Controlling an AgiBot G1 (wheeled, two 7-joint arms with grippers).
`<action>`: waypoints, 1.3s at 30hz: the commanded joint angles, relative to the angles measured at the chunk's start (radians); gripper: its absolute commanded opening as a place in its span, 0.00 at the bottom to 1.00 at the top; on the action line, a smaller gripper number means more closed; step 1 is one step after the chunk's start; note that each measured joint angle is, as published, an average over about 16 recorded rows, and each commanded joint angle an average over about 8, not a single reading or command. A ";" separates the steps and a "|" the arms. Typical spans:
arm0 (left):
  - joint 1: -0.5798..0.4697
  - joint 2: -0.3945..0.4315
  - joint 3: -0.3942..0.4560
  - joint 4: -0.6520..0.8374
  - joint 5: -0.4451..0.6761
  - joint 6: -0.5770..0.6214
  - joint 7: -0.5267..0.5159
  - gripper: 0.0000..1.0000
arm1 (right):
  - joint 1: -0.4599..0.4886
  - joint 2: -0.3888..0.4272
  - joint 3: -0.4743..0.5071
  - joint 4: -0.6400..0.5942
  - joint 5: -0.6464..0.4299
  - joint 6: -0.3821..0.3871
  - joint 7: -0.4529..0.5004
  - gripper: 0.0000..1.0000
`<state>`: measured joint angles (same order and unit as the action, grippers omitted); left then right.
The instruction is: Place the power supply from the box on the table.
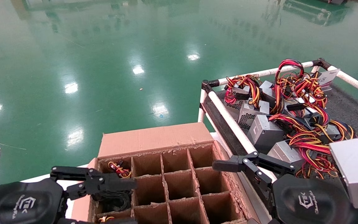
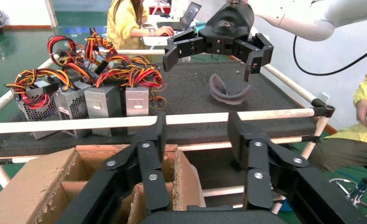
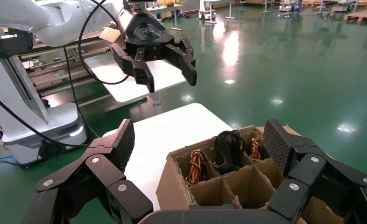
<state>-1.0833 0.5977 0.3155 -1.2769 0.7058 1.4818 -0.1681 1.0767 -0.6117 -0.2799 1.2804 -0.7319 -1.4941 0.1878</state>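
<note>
In the head view, the box (image 1: 179, 183) is seen at near centre, its grid cells mostly bare; wires (image 1: 119, 169) lie in a far-left cell and black cables (image 1: 113, 200) in the left cell nearer. The left gripper (image 1: 104, 199) is held over the box's left cells, fingers spread wide, nothing in them. The right gripper (image 1: 238, 177) is held over the box's right edge, beside the white rail (image 1: 228, 119), also wide open and empty. On the counter (image 1: 353, 109) to the right, several power supplies (image 1: 264, 132) are heaped with red, yellow and black wires tangled over them.

In the left wrist view, the left gripper (image 2: 195, 154) is shown open above the box (image 2: 41, 186). Beyond the rail (image 2: 79, 123), four supplies (image 2: 102, 105) stand in a row on the counter (image 2: 186, 88), and the right gripper (image 2: 209, 60) hangs open above it.

In the right wrist view, the right gripper (image 3: 200, 149) is shown open over the box (image 3: 172, 186), whose far cells hold wires (image 3: 196, 165) and black cables (image 3: 227, 149). The left gripper (image 3: 170, 72) hangs open beyond it.
</note>
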 commanded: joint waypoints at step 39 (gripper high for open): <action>0.000 0.000 0.000 0.001 0.000 0.000 0.000 1.00 | -0.034 0.005 -0.056 -0.003 -0.120 0.037 0.014 1.00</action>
<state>-1.0836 0.5977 0.3160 -1.2763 0.7056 1.4820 -0.1678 1.0455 -0.6164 -0.3405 1.2790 -0.8546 -1.4599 0.2014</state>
